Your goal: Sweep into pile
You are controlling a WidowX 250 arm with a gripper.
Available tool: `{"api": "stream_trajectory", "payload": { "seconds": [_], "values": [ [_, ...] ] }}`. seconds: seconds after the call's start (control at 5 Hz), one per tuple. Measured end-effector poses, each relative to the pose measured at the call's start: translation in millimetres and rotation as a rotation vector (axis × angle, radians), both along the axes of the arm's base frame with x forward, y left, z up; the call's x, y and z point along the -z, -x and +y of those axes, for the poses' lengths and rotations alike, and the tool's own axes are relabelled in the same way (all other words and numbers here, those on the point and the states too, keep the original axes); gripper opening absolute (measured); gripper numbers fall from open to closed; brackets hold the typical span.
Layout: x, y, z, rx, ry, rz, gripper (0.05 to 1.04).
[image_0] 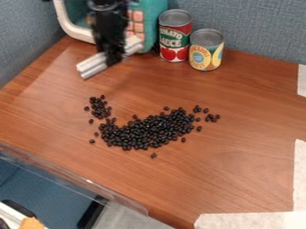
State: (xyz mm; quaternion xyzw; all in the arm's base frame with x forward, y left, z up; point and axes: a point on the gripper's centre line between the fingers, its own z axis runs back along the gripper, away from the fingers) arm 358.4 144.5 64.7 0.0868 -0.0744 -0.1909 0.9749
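Beans: long axis left-right, rising slightly rightward; gripper clamped on pale bar, slanted likewise.

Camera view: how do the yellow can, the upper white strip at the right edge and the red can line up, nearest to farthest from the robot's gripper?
From the gripper, as seen in the camera view:
1. Red can, just to its right in the picture.
2. Yellow can, beyond the red one.
3. Upper white strip, far right edge.
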Motion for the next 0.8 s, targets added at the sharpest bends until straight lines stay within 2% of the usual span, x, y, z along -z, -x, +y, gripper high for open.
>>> {"api": "stream_trajectory", "payload": {
  "seconds": [0.2, 0.4, 0.8],
  "values": [
    [2.7, 23.7, 34.0, -0.118, -0.001, 0.027, 0.381],
    [19.9, 47.8, 61.1, -0.210, 0.044, 0.091, 0.381],
    [40.1, 86.7, 107.5, -0.365, 0.067, 0.140, 0.381]
  ]
}}
